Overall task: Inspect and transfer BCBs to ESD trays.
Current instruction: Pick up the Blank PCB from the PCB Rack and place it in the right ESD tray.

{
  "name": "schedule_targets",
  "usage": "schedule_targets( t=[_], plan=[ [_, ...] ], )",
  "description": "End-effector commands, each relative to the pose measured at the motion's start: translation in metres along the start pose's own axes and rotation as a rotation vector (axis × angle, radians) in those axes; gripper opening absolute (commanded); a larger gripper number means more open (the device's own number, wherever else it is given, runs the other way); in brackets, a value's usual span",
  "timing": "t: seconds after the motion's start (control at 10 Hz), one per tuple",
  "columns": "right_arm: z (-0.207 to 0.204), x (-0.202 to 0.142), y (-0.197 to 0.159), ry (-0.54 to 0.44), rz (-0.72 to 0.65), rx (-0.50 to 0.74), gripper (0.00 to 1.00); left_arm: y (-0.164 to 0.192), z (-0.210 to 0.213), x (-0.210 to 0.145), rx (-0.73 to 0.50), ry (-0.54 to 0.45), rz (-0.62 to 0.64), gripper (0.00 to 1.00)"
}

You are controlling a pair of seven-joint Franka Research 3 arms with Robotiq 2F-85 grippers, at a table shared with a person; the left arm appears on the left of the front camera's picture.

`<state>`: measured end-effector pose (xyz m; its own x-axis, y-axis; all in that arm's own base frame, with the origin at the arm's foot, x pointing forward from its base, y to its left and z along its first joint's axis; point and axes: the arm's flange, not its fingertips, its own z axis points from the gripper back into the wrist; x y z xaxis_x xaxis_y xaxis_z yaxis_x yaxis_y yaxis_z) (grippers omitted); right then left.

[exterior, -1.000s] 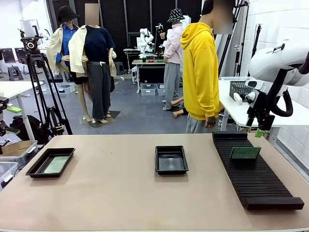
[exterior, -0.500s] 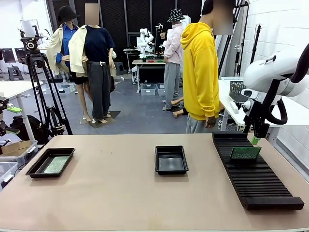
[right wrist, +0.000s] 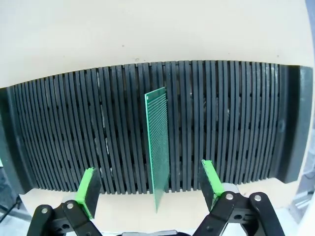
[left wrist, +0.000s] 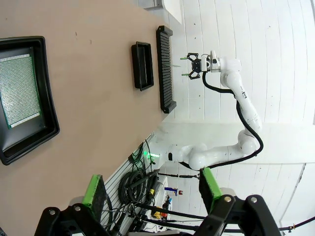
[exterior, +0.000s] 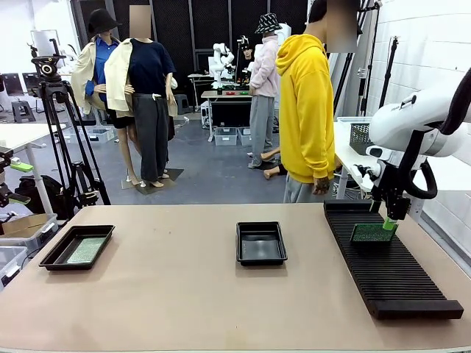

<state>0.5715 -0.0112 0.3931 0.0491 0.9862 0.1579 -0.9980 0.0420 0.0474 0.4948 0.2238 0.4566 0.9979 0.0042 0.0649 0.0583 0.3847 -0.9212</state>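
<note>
Right gripper (right wrist: 149, 169), jaws wide, hangs over thin green circuit board (right wrist: 157, 142) standing edge-up in long black slotted rack (right wrist: 74, 128), likely lined up to pinch it.

Tabletop (exterior: 184, 294): matt beige, smooth, laminate-like. Centre tray (exterior: 261, 248) and left-edge tray (exterior: 55, 257): glossy black plastic, with glare on the centre floor. Flat BCB (left wrist: 19, 91) and upright BCB (right wrist: 158, 147): green, fine dotted grid, faint sheen. Rack (exterior: 390, 279), right of frame: matt black ribbed plastic. Right gripper (right wrist: 147, 166) pads (right wrist: 210, 178): matt green. Arm shell (exterior: 408, 121): glossy white.
</note>
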Motion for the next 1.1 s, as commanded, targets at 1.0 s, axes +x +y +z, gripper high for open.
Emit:
schedule_targets(
  t=[1.0],
  plan=[
    [-0.034,0.004,-0.022,0.045,-0.011,-0.036,0.96,-0.001,0.001,-0.002,0.012,0.007,0.001,1.00]
  ],
)
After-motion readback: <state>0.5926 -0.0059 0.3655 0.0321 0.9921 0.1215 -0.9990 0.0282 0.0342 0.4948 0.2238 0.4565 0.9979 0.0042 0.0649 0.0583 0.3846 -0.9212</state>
